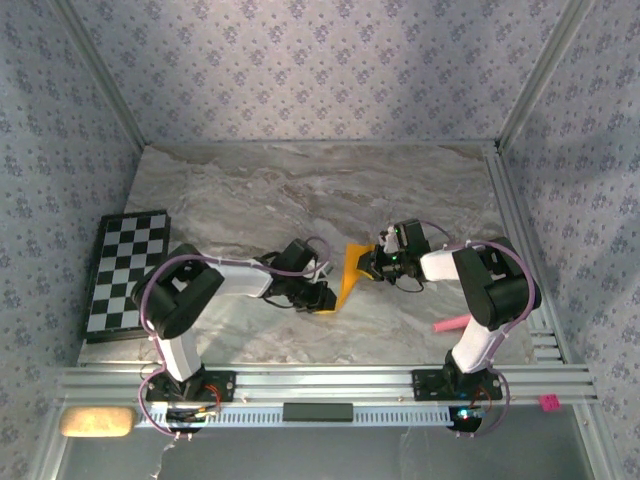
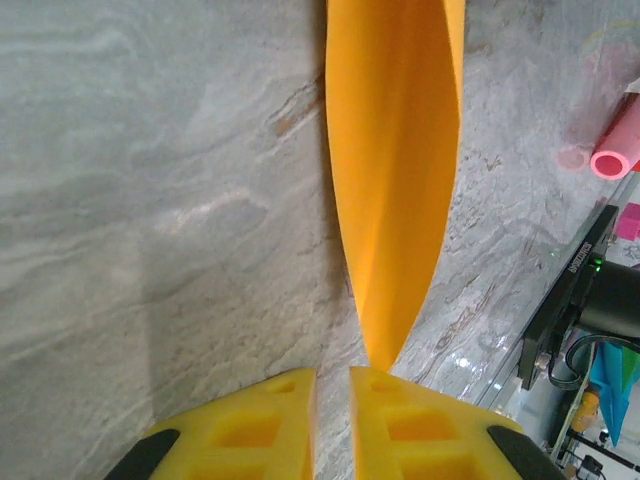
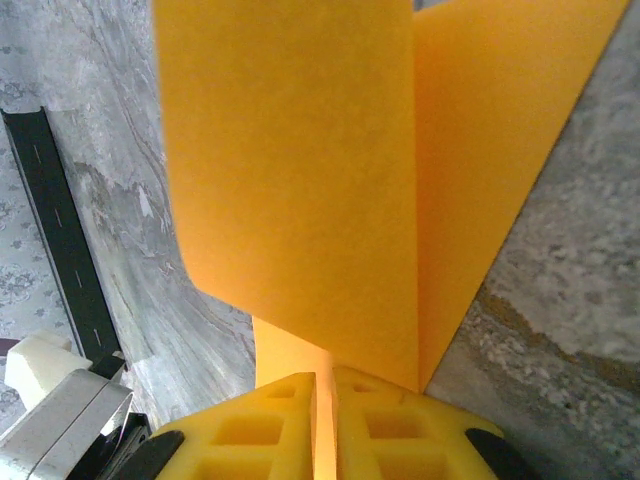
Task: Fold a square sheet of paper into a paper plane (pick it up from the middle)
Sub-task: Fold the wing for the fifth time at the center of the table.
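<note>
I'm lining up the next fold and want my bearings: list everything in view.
orange paper: one, orange-yellow, partly folded, centre of the table between the grippers
chequered board: one, black and white, table's left edge
pink stick: one, pink, table's near right side
tan pad: one, tan, off the table, near left corner
left gripper: one, yellow fingers, at the paper's pointed end, jaws nearly together
right gripper: one, yellow fingers, shut on the paper
</note>
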